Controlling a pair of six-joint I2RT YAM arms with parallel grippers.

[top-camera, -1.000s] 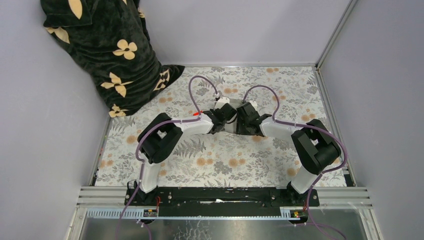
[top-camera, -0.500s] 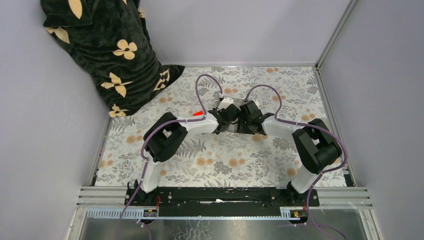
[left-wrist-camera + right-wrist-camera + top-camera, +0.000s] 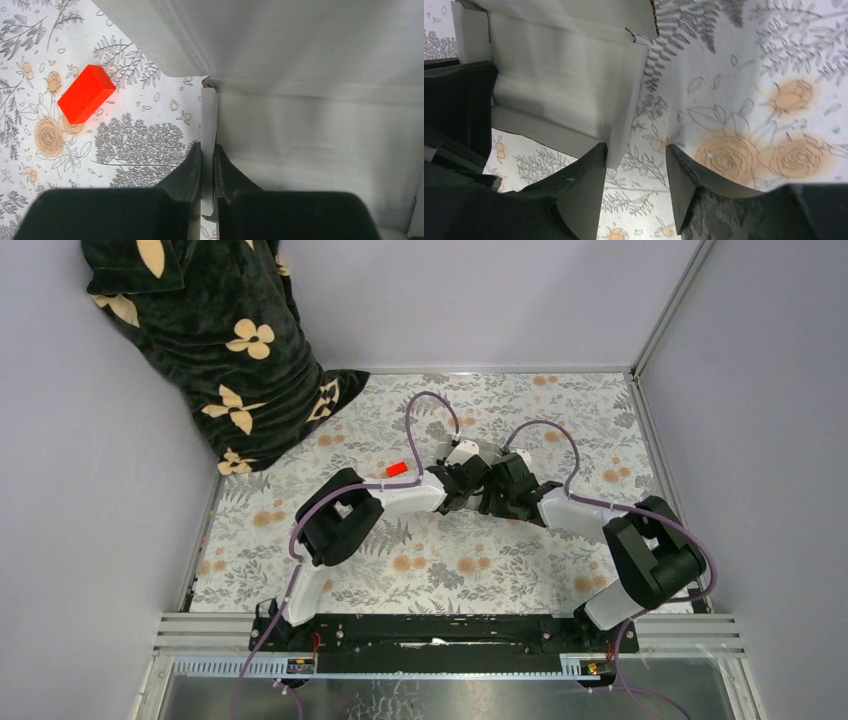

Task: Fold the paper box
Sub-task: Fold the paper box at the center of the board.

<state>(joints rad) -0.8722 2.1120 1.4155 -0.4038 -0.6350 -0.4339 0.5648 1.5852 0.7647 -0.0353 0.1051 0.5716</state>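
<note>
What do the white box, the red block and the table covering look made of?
The paper box: thin white cardboard, matte, with creased folds and a thin cut edge. The red block: smooth, evenly coloured, sharp-edged; plastic or painted wood, cannot tell. The table covering: flat floral-printed sheet; cloth or vinyl, unclear.

The paper box (image 3: 310,100) is plain white, the small block (image 3: 86,94) bright red, the table cover (image 3: 450,560) pale with grey ferns and orange roses (a busy print), the cloth (image 3: 200,340) black with cream flowers, the cables (image 3: 430,394) purple.
</note>
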